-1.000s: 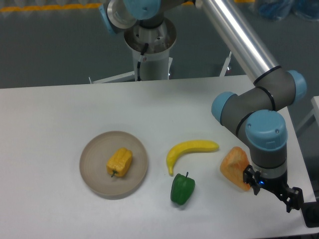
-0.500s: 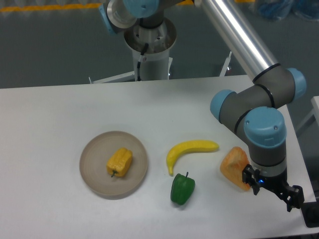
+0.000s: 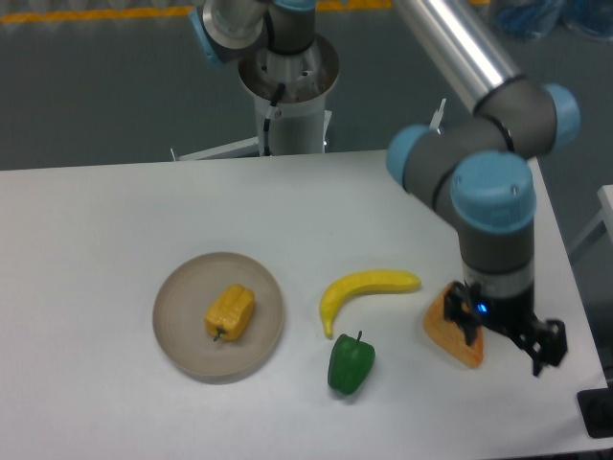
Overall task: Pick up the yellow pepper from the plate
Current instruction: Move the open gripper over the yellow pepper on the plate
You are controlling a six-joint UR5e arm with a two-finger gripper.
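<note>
The arm [image 3: 479, 125] reaches in from the upper middle of the view, its silver tube slanting down to the right to a cluster of grey joints with blue caps. From there the wrist slants down over the right side of the table [image 3: 115, 211]. The gripper [image 3: 505, 329] points downward at the end of the wrist, a small blue light glowing on its body. Its dark fingers [image 3: 548, 343] sit well above the table's right part, partly in front of the orange wedge [image 3: 448, 321]. The jaws are spread wide, and nothing is seen held between them.

The pepper [image 3: 230, 312] lies on the plate [image 3: 177, 331], a little right of the plate's centre, with its stem end turned toward the near edge. Plate and pepper are on the left half of the table, well apart from the gripper. Between them and the gripper lie a banana [image 3: 369, 287], curving from lower left to upper right, and a green pepper [image 3: 351, 363] just below the banana's lower end. The wedge is right of the banana's tip, under the gripper.

The table is white and matte. Behind it stands the arm's round base [image 3: 287, 81] on a pedestal, on a dark grey floor. A yellow line runs along the floor at the top edge.
</note>
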